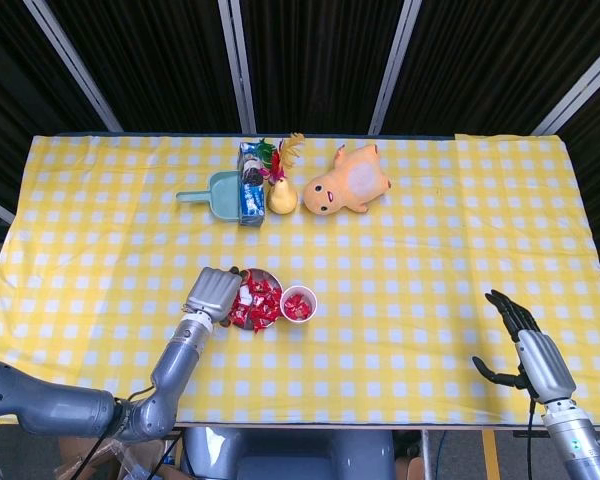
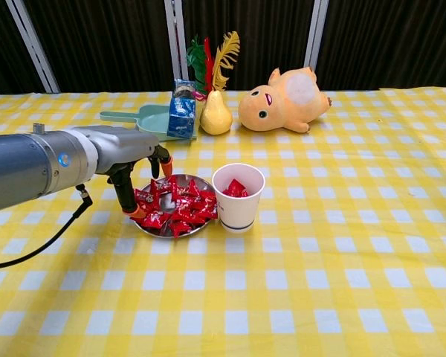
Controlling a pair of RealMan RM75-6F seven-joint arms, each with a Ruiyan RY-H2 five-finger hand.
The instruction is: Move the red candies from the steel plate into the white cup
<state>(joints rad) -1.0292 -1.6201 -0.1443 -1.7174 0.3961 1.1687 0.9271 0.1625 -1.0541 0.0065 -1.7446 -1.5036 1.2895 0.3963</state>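
Left hand (image 2: 137, 167) open-fingered over steel plate (image 2: 163, 230) left rim, grasping nothing; risk: fingertips shove red candies (image 2: 177, 206) off. Right hand (image 1: 525, 345) released.

red candies (image 2: 180, 209), white cup (image 2: 238, 199) — yellow-checked tablecloth (image 2: 342, 245)

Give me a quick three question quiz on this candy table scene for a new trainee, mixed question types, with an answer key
1. True or false: the white cup already has red candies in it.
2. Which hand is at the steel plate? A) left hand B) right hand C) both
3. Fill in: the cup stands just to the ___ of the plate in the chest view.

Key:
1. True; red candies also remain piled on the plate.
2. A; the right hand hangs open near the table's near right edge, away from everything.
3. Right.
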